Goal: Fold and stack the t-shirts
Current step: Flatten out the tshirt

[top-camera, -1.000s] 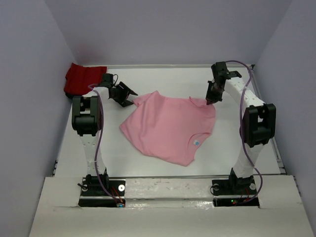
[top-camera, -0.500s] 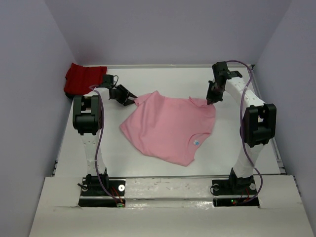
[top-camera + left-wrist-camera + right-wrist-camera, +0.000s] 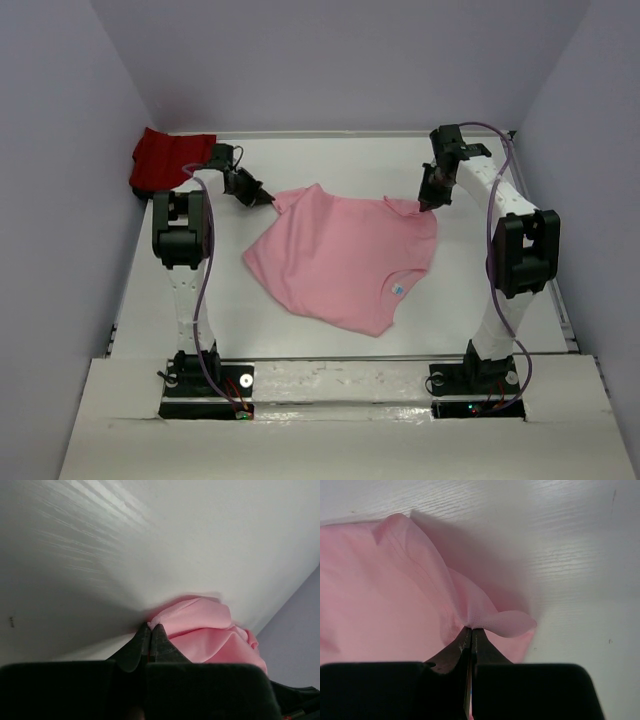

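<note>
The light pink t-shirt lies spread and crumpled in the middle of the white table. My left gripper is shut on the pink shirt's far left corner, its tips pinching the cloth edge. My right gripper is shut on the far right corner, where a fold of pink cloth bulges out from between the tips. The deep red t-shirt lies folded in the far left corner of the table.
Purple walls enclose the white table on the left, right and back. Both arm bases stand at the near edge on a white ledge.
My left gripper has closed from open onto the pink shirt's far left corner, moving slightly toward it. The right gripper has stayed shut on its corner.
</note>
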Action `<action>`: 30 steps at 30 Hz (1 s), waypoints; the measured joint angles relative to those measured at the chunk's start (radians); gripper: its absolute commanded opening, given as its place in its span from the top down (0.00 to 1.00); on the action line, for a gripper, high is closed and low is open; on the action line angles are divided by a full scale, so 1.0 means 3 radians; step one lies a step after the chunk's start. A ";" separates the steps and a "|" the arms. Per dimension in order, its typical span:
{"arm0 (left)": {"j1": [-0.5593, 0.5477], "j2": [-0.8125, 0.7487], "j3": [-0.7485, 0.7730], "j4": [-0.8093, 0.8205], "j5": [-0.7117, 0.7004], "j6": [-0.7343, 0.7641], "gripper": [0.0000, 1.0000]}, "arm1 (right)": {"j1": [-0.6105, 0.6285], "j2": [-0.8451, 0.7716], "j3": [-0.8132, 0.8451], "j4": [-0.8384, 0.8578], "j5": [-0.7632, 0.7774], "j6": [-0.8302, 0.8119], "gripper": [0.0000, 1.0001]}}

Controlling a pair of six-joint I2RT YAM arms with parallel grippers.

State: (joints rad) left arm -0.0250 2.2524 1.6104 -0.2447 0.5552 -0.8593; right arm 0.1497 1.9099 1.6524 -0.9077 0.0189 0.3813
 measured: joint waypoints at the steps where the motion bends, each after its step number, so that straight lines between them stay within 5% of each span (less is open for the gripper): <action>1: -0.0004 0.0008 0.0058 -0.0069 -0.0067 0.0043 1.00 | -0.0001 -0.0001 0.0000 0.0000 0.0000 0.0000 1.00; 19: -0.0006 -0.0048 0.1748 -0.1174 -0.1012 0.0731 1.00 | -0.0329 -0.0058 0.0203 0.0017 -0.0155 0.0004 1.00; 30: -0.0003 -0.0486 0.1851 -0.1375 -0.1165 0.0855 1.00 | -0.0413 0.0209 0.0839 -0.0034 -0.1106 0.0100 1.00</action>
State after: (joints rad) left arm -0.0257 2.1067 2.1658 -0.6571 0.2058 -0.6029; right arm 0.0257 1.9724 1.9041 -0.9180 -0.3130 0.4114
